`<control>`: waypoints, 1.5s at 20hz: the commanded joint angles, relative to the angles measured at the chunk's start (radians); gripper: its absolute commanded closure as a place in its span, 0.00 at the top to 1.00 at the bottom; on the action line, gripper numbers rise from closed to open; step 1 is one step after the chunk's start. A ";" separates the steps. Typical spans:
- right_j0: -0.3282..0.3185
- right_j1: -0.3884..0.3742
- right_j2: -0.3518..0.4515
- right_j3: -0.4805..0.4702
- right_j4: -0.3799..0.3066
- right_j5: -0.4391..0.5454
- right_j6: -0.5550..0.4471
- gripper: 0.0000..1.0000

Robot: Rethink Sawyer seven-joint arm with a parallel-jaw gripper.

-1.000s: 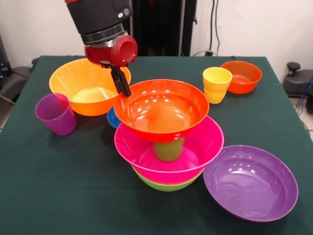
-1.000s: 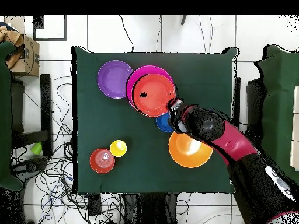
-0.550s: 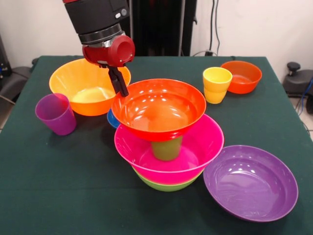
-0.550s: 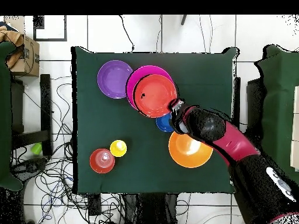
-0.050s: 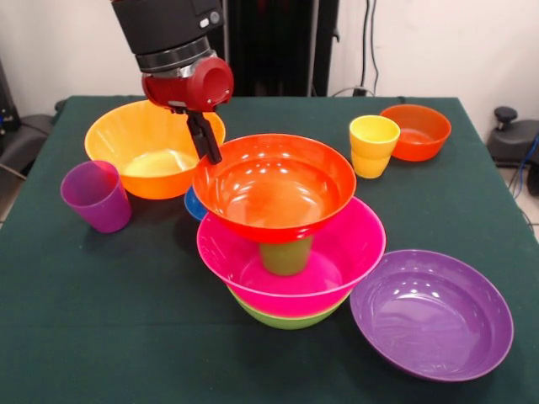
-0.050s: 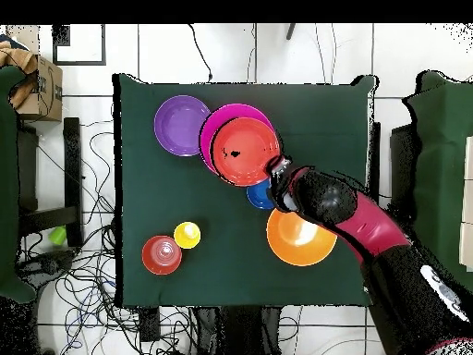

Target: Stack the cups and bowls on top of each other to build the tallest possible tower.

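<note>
The tower stands mid-table: a lime green bowl (image 5: 286,318), a pink bowl (image 5: 358,244) in it, a green cup (image 5: 286,255) upright in the pink bowl, and a large red-orange bowl (image 5: 274,189) (image 6: 245,151) on the cup. My gripper (image 5: 210,150) (image 6: 275,167) is shut on the red-orange bowl's rim, on its left side in the front view. A yellow cup (image 5: 373,145) (image 6: 187,235) stands apart beside a small red-orange bowl (image 5: 417,130) (image 6: 162,255). A purple cup (image 5: 97,195) stands at the front view's left.
A large orange bowl (image 5: 147,151) (image 6: 300,238) sits behind my gripper, partly under the arm. A small blue bowl (image 5: 192,204) (image 6: 260,195) lies between it and the tower. A large purple bowl (image 5: 431,313) (image 6: 181,125) rests close beside the tower.
The gripper and the red-orange bowl shifted slightly left in the front view. The bowl stays on the green cup.
</note>
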 commanded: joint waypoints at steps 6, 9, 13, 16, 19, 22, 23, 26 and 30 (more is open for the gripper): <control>0.074 0.002 -0.040 -0.031 0.017 0.062 0.114 0.00; 0.080 0.009 -0.043 -0.041 0.018 0.061 0.112 0.00; 0.074 0.022 -0.050 -0.059 0.008 0.070 0.091 0.00; 0.071 0.025 -0.052 -0.065 0.003 0.070 0.083 0.00; 0.065 0.036 -0.056 -0.077 -0.004 0.072 0.071 0.00; 0.060 0.039 -0.056 -0.078 -0.010 0.062 0.065 0.00; 0.061 0.039 -0.058 -0.080 -0.012 0.062 0.065 0.00; 0.069 0.040 -0.063 -0.088 -0.012 0.064 0.069 1.00; 0.069 0.039 -0.064 -0.089 -0.011 0.065 0.069 1.00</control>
